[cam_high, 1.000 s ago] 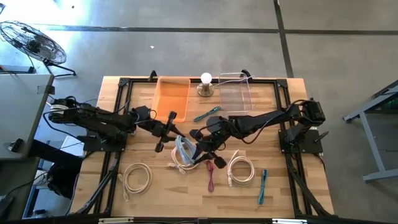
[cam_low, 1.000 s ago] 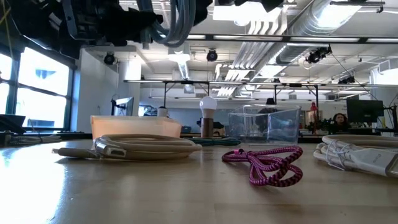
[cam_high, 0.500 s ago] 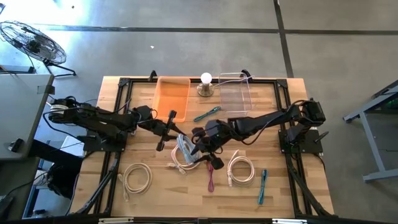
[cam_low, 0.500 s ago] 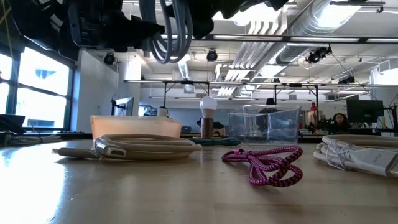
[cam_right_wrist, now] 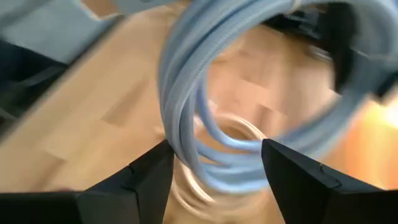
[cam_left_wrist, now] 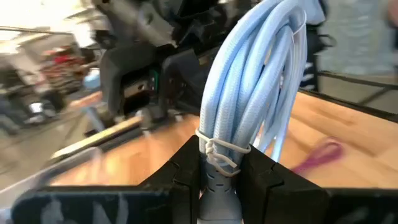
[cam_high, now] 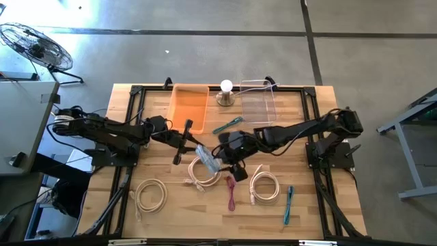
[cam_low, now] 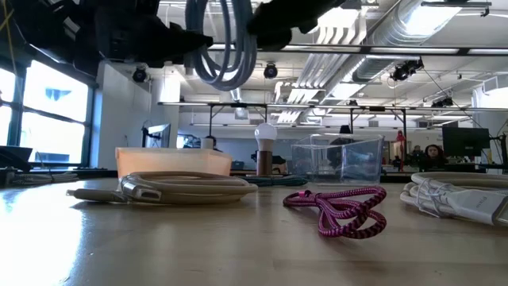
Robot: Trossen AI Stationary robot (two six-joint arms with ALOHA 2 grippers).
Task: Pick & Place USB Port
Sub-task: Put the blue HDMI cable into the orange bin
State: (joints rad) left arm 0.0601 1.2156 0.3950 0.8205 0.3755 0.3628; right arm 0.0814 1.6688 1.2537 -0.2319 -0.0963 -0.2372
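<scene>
Across the wooden bench [cam_high: 314,205], two dark arms meet near the middle, in front of the orange bin [cam_high: 189,108] and the clear bin [cam_high: 259,102] at the far edge. Between them hangs the task's thing, a coiled light-blue USB cable [cam_high: 207,158], lifted clear of the bench. The left end effector [cam_left_wrist: 219,171] pinches it narrowly at the tied neck of the coil, the loops standing up from its fingers. The right end effector [cam_right_wrist: 214,163], which a second ago sat tight against the coil, has swung its fingers wide, and the loop now hangs just beyond them, free of them. That reads as a handover just completed: the left arm alone carries the cable and can likely take it to the orange bin. Other coils, white [cam_high: 151,194] and magenta [cam_high: 231,193], lie untouched on the bench.
</scene>
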